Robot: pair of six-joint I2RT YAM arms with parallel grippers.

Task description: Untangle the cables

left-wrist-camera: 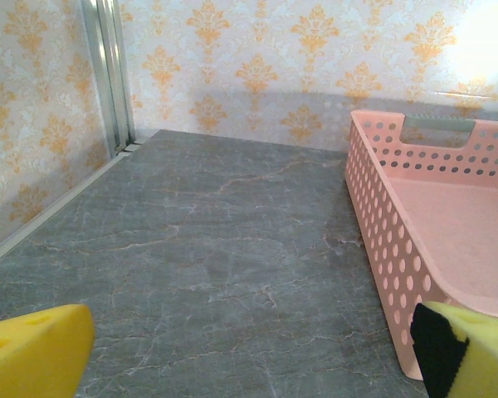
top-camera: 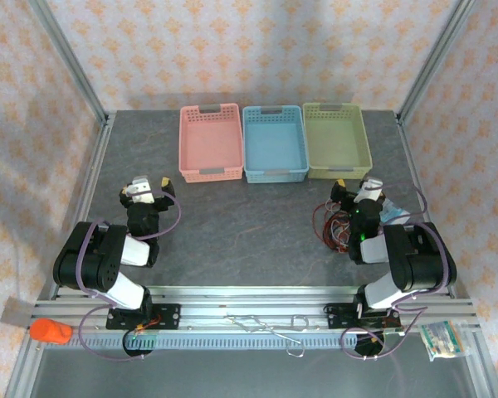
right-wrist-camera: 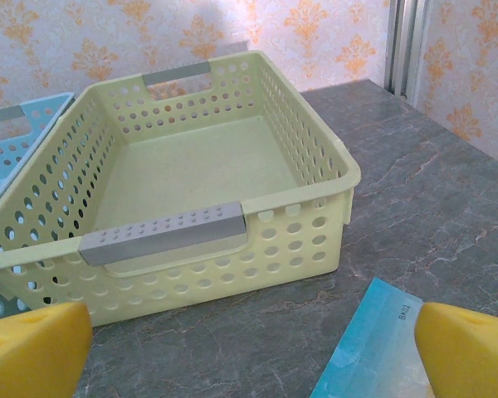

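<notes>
Cables (top-camera: 333, 225): one knot of red, black and a little white wire, on the table (top-camera: 249, 224) at the right side. It lies against the inner flank of the right arm (top-camera: 398, 257), on the near side of its wrist and partly hidden by it. No strand is drawn clear; untangling looks not yet begun.

Right gripper (top-camera: 361, 192): just past the knot, pointing away from it toward the yellow-green basket (right-wrist-camera: 299, 240). Fingers spread wide, nothing between them. A blue sheet (right-wrist-camera: 373, 348) lies flat on the table below the right finger, not pinched. The knot sits behind the fingers, so the arm would likely need to draw back and tip down to reach it.

Left gripper (left-wrist-camera: 249, 365): well apart across the table, fingers spread, holding nothing, facing the bare table left of the pink basket (left-wrist-camera: 382, 232).

Three baskets stand in a row at the far edge, the blue basket (top-camera: 274, 143) in the middle; probably one per freed cable.
</notes>
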